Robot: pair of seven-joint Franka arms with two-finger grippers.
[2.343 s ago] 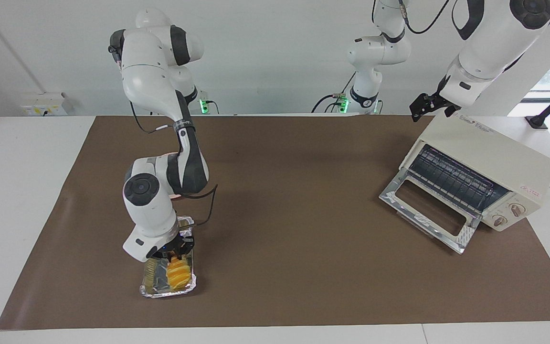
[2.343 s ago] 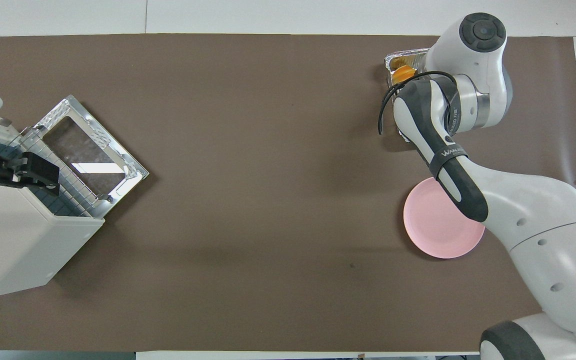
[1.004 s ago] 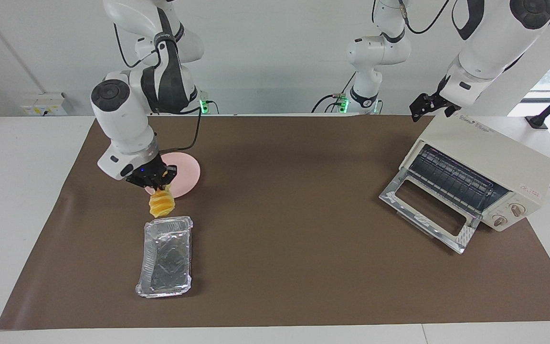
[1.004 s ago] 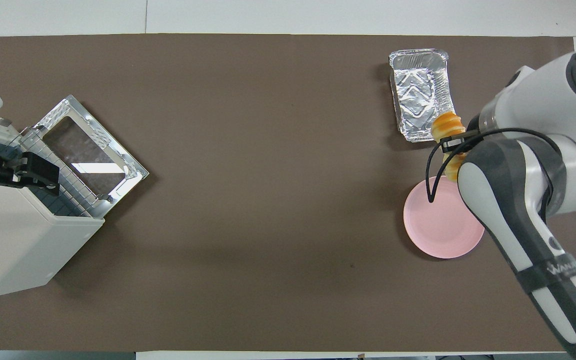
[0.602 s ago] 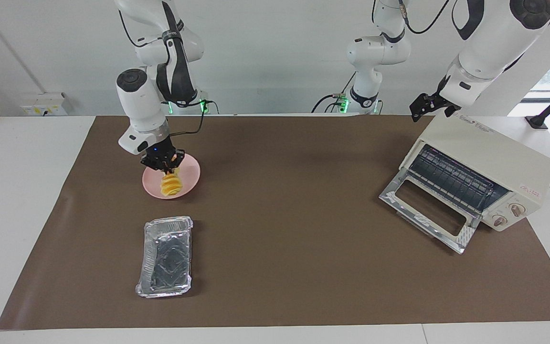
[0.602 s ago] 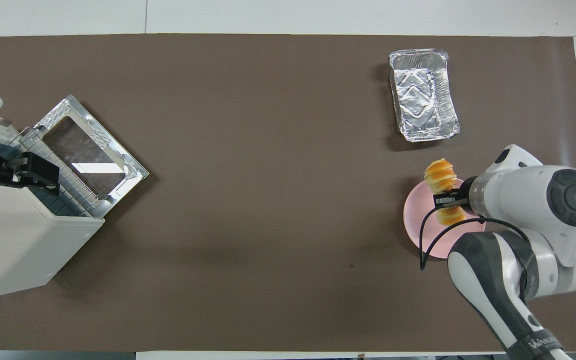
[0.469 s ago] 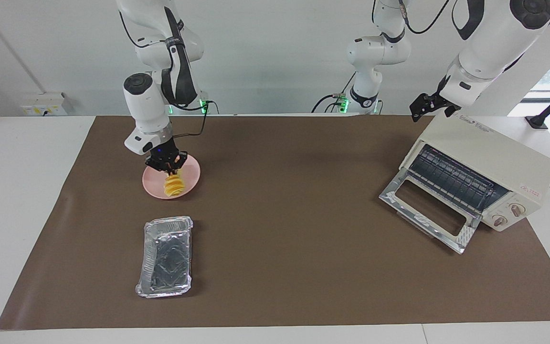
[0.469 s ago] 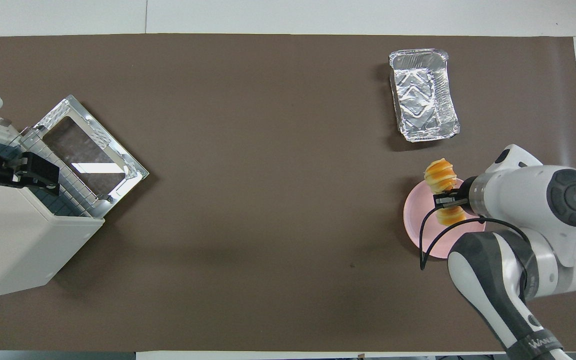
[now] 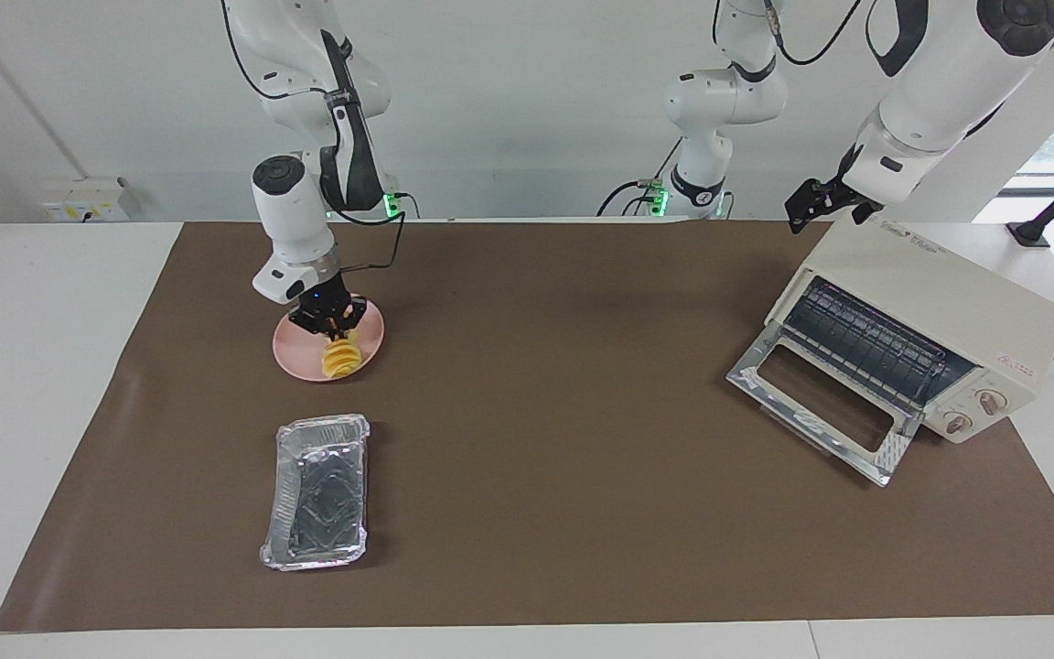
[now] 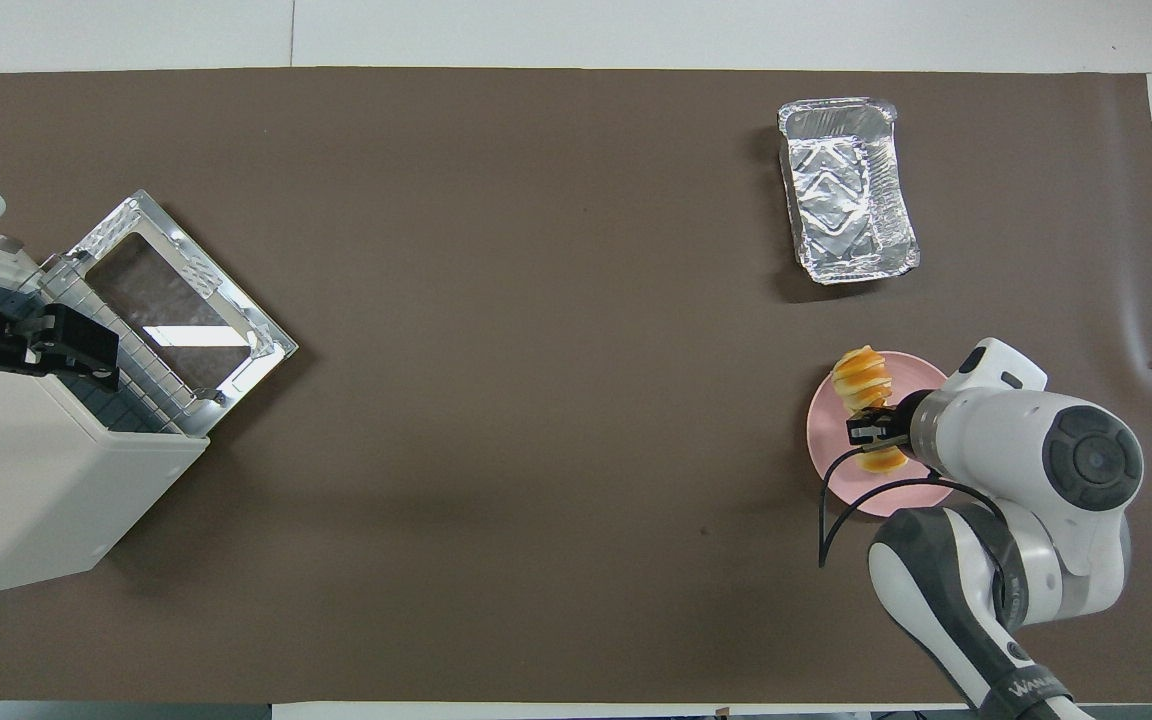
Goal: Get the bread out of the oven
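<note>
The golden-yellow ridged bread point(image 9: 340, 359) lies flat on the round pink plate point(image 9: 294, 355). My right gripper point(image 9: 333, 328) is shut on the loaf's upper part; in the overhead view this gripper point(image 10: 871, 430) crosses the bread point(image 10: 856, 375) over the plate point(image 10: 831, 455). The cream-white oven point(image 9: 930, 311) stands at the left arm's end of the table with its glass door point(image 9: 820, 403) folded down and its wire rack bare. My left gripper point(image 9: 811, 206) waits open above the oven's top, holding nothing.
A crinkled silver foil tray point(image 9: 318, 490) with nothing in it lies farther from the robots than the plate, at the right arm's end. A brown mat point(image 9: 564, 439) covers the table between the tray and the oven point(image 10: 26, 500).
My right gripper lifted the bread out of the foil tray, carried it toward the robots and lowered it onto the pink plate. The left arm has not moved.
</note>
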